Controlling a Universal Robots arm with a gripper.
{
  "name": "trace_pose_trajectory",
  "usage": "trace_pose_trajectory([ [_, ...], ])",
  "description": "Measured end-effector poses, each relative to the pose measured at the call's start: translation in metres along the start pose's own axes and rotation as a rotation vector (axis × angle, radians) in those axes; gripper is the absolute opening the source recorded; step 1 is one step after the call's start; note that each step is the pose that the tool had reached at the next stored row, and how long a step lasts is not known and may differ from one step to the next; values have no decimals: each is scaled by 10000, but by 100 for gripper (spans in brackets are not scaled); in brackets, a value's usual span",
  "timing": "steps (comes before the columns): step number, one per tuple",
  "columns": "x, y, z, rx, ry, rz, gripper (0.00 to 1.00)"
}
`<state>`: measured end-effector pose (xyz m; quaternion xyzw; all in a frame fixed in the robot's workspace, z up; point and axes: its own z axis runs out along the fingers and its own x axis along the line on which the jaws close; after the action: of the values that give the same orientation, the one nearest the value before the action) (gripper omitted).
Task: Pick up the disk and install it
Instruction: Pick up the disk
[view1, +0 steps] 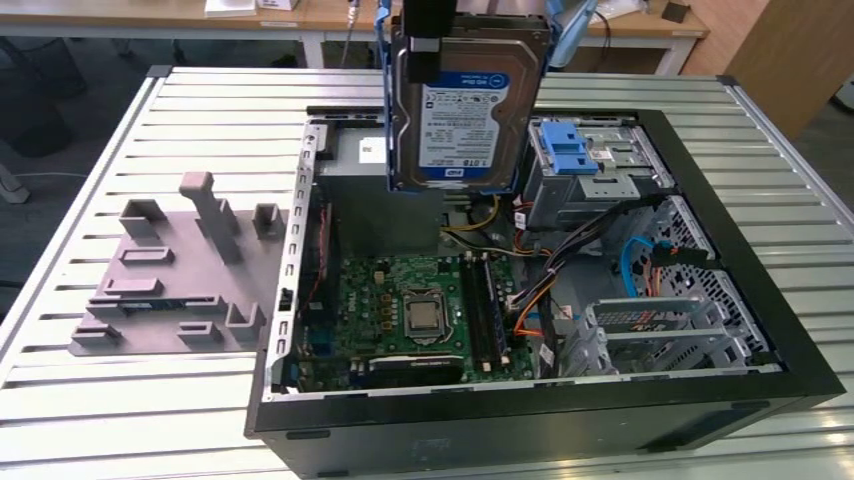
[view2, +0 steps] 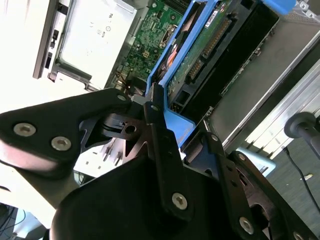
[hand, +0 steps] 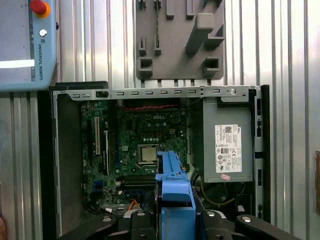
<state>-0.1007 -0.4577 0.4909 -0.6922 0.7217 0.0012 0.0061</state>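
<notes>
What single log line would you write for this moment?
jaws: shut on disk | disk: upright, above open case | cage: disk not yet in

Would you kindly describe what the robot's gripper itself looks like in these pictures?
In the second wrist view the gripper is matte black. It is built from flat, angular linkage bars and broad, rounded plates, joined by shiny silver screws and pivot pins.

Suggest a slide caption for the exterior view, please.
Gripper holds the disk upright over the open computer case, near the drive cage.
</notes>
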Motion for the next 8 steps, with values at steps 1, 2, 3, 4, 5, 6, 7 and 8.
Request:
trace_pose_trajectory([
  [1,12,-2,1,0,0,0,36],
  [2,26,-5,3,0,-1,0,36],
  [3,40,-7,3,0,0,0,36],
  [4,55,-9,4,0,0,0,36],
  [5,67,-11,4,0,0,0,36],
  [6,75,-13,5,0,0,0,36],
  [7,79,-16,5,0,-1,0,36],
  [8,80,-24,6,0,-1,0,36],
])
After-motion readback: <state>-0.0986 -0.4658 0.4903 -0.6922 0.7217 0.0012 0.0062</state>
